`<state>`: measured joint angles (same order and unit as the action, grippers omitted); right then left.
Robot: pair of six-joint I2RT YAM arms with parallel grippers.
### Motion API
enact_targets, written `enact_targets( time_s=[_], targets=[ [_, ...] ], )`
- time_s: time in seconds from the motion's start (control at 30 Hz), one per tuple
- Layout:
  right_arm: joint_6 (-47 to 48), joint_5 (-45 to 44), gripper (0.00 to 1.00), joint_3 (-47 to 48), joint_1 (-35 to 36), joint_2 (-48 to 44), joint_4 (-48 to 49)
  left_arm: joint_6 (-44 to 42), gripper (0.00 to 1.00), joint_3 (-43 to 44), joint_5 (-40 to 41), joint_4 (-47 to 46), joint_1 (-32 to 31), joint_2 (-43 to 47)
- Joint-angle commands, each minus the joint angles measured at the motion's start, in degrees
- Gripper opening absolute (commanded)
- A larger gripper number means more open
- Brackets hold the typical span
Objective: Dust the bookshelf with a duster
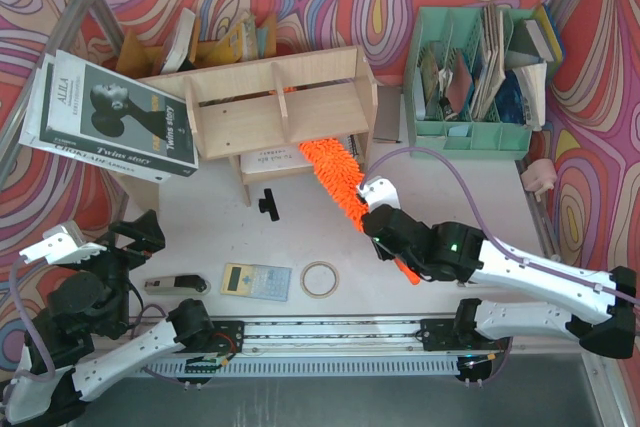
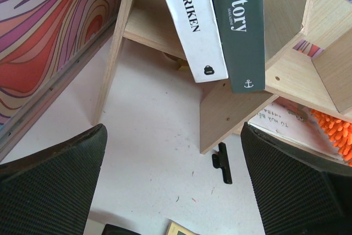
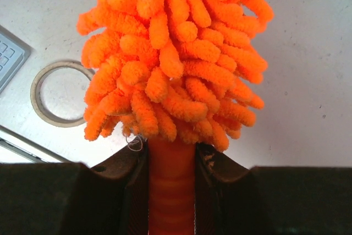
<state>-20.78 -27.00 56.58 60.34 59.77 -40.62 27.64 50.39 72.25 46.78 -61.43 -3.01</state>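
The duster is lying at a slant across the middle of the worktop. Its fluffy orange head is reaching in under the front edge of the bookshelf toward the lower tier, and its slim handle is trailing back toward the near right. The right claw is clenching that handle just behind the head — the wrist view is showing both fingers pressed against the ribbed orange shaft, with the fibres fanning out right above them. So the dusting itself is looking to be under way, with the lower tier being worked. Whether the fibres are actually touching the wood I cannot tell from above.

The next move is calling for a sideways sweep along the board, keeping the head low enough to pass beneath the upper tier and steering it clear of the vertical dividers. A printed sheet lying in that lower tier may be getting dragged along.

Two large books are leaning off the shelf's left end. Nearer the arms, a black clip, a tape ring and a calculator are sitting on the worktop. The left claw is hanging released at the near left — jaws wide, grasping nothing.
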Motion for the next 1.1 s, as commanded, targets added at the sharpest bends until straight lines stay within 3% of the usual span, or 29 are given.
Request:
enact_targets(
  time_s=[0.0, 0.2, 0.43, 0.73, 1.07],
  targets=[
    [-1.9, -5.1, 0.0, -0.5, 0.0, -2.2, 4.0, -0.4, 0.99, -0.5, 0.1, -0.3, -0.2, 0.7],
    [-12.8, -14.7, 0.0, 1.0, 0.0, -3.7, -6.8, -0.4, 0.99, -0.5, 0.0, -0.4, -0.2, 0.5],
    [-19.5, -16.4, 0.0, -0.7, 0.0, -3.8, -10.9, -0.3, 0.98, -0.5, -0.2, -0.3, -0.2, 0.6],
    [-17.5, -12.1, 0.0, -7.3, 0.0, -1.9, -2.5, -0.3, 0.98, -0.5, -0.3, -0.4, -0.2, 0.8],
    [-11.4, -13.8, 0.0, -2.7, 0.0, -3.7, -0.5, -0.4, 0.99, -0.6, -0.3, -0.5, -0.2, 0.7]
  ],
)
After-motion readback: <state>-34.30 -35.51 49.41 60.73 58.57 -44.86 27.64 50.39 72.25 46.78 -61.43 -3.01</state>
